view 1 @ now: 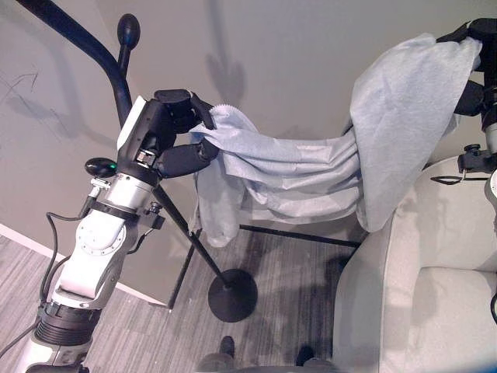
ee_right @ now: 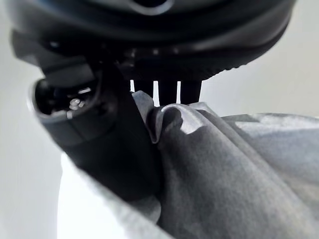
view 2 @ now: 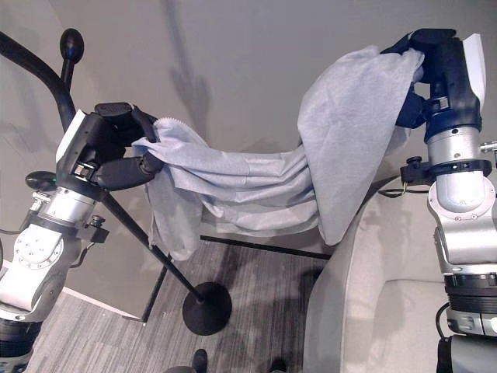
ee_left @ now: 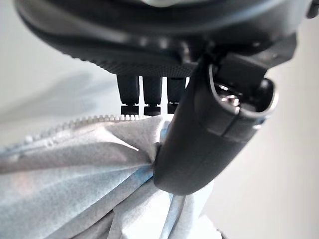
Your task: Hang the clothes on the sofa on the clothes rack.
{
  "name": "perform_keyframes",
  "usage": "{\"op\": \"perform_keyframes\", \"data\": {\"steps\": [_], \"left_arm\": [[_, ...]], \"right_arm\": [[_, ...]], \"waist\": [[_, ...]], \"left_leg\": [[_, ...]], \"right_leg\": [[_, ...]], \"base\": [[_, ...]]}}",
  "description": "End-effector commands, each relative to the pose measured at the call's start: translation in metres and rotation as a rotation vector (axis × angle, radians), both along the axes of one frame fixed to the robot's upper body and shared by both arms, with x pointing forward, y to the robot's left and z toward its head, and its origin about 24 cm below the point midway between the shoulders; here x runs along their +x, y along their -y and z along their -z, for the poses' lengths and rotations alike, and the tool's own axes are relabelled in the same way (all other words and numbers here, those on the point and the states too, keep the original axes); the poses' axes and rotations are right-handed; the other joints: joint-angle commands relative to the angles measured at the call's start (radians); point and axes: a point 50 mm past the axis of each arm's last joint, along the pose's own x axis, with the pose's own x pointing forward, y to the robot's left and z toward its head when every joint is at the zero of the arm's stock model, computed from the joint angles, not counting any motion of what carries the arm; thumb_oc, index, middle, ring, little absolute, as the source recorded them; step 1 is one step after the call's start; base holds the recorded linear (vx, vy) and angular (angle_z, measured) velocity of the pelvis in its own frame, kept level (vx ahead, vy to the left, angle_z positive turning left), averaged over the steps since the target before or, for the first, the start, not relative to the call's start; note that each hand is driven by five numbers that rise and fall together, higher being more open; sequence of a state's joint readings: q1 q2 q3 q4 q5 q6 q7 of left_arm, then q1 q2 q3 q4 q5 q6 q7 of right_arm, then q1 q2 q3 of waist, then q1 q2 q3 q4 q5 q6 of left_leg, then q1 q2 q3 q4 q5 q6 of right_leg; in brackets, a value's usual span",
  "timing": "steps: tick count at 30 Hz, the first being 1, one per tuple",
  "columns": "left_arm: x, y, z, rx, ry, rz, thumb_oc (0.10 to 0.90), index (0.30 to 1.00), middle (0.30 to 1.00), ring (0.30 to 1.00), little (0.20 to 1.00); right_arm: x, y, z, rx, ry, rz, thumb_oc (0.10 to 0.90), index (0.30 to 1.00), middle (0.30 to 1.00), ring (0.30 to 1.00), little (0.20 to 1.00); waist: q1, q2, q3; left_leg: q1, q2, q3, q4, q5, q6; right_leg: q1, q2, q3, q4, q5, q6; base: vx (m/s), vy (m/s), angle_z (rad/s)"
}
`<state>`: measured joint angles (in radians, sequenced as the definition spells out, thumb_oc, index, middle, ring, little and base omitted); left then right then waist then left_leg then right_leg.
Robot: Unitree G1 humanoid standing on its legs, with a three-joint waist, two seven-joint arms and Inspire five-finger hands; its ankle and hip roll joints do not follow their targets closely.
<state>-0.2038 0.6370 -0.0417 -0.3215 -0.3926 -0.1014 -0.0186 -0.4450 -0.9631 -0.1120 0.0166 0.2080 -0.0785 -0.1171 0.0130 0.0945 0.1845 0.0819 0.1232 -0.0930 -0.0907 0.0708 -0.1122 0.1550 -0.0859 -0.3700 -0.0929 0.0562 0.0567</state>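
Carry step: pale grey garment (view 2: 256,175) stretched aloft, left hand (view 1: 172,132) and right hand (view 2: 435,74) fingers each grasping an end; next, draping over clothes rack (view 1: 116,70) at 10 o'clock.

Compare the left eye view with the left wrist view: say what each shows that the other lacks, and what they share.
The left eye view alone shows the black clothes rack with its round base, the pale sofa, the right hand gripping the far end of the cloth, and the grey cloth sagging between both hands. The left wrist view alone shows, from close up, the zigzag-cut edge of the cloth and the thumb pressing it against the fingers. Both show the left hand pinching the cloth.
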Motion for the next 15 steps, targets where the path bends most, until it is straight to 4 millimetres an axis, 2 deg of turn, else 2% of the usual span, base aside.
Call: {"op": "perform_keyframes", "data": {"steps": [1, 3, 5, 7, 10, 11, 13, 15], "left_arm": [[-0.003, -0.016, -0.043, 0.001, 0.253, -0.145, 0.4, 0.3, 0.3, 0.3, 0.3], [-0.002, -0.015, -0.044, 0.003, 0.259, -0.154, 0.4, 0.3, 0.3, 0.3, 0.3], [0.0, -0.013, -0.04, -0.007, 0.247, -0.15, 0.4, 0.3, 0.3, 0.3, 0.3], [-0.001, -0.012, -0.04, 0.002, 0.248, -0.141, 0.4, 0.3, 0.3, 0.3, 0.3], [-0.003, -0.014, -0.041, 0.008, 0.257, -0.146, 0.4, 0.3, 0.3, 0.3, 0.3], [-0.003, -0.015, -0.041, 0.004, 0.257, -0.146, 0.4, 0.3, 0.3, 0.3, 0.3], [-0.003, -0.015, -0.041, -0.002, 0.255, -0.152, 0.4, 0.3, 0.3, 0.3, 0.3], [-0.002, -0.014, -0.041, -0.001, 0.252, -0.146, 0.4, 0.3, 0.3, 0.3, 0.3]], "right_arm": [[-0.026, -0.029, -0.065, -0.084, 0.337, -0.112, 0.4, 0.3, 0.3, 0.3, 0.3], [-0.023, -0.031, -0.066, -0.067, 0.344, -0.124, 0.4, 0.3, 0.3, 0.3, 0.3], [-0.016, -0.035, -0.061, -0.06, 0.317, -0.132, 0.4, 0.3, 0.3, 0.3, 0.3], [-0.011, -0.043, -0.061, -0.067, 0.304, -0.155, 0.4, 0.3, 0.3, 0.3, 0.3], [0.0, -0.052, -0.055, -0.079, 0.251, -0.173, 0.4, 0.3, 0.3, 0.3, 0.3], [0.001, -0.051, -0.053, -0.08, 0.238, -0.164, 0.4, 0.3, 0.3, 0.3, 0.3], [-0.001, -0.042, -0.044, -0.063, 0.214, -0.126, 0.4, 0.3, 0.3, 0.3, 0.3], [-0.002, -0.039, -0.041, -0.056, 0.209, -0.111, 0.4, 0.3, 0.3, 0.3, 0.3]], "waist": [[0.026, -0.08, -0.065], [0.022, -0.1, -0.072], [0.024, -0.111, -0.067], [0.022, -0.108, -0.066], [0.012, -0.084, -0.073], [0.002, -0.08, -0.075], [-0.022, -0.06, -0.081], [-0.028, -0.061, -0.085]], "left_leg": [[-0.033, 0.084, 0.057, 0.013, 0.055, -0.121], [-0.048, 0.083, 0.088, 0.023, 0.04, -0.108], [-0.027, 0.091, 0.115, 0.095, 0.007, -0.098], [0.024, 0.096, 0.147, 0.163, -0.047, -0.092], [0.129, 0.089, 0.173, 0.209, -0.139, -0.068], [0.147, 0.078, 0.18, 0.206, -0.155, -0.058], [0.192, 0.066, 0.223, 0.16, -0.227, -0.023], [0.195, 0.048, 0.238, 0.115, -0.242, -0.007]], "right_leg": [[0.024, -0.028, 0.002, 0.007, -0.141, 0.016], [0.002, -0.032, -0.004, 0.006, -0.129, 0.021], [-0.016, -0.048, 0.001, 0.007, -0.11, 0.02], [-0.035, -0.066, -0.007, 0.009, -0.093, 0.028], [-0.087, -0.07, -0.004, 0.022, -0.061, 0.044], [-0.108, -0.08, -0.011, 0.024, -0.042, 0.049], [-0.142, -0.093, -0.036, 0.031, -0.014, 0.068], [-0.158, -0.105, -0.041, 0.028, 0.008, 0.074]], "base": [[-0.1, -0.041, 0.21], [-0.14, -0.029, 0.28], [-0.19, 0.048, 0.15], [-0.21, 0.104, -0.1], [-0.26, 0.163, -0.25], [-0.29, 0.211, -0.12], [-0.3, 0.22, 0.13], [-0.26, 0.173, 0.37]]}}
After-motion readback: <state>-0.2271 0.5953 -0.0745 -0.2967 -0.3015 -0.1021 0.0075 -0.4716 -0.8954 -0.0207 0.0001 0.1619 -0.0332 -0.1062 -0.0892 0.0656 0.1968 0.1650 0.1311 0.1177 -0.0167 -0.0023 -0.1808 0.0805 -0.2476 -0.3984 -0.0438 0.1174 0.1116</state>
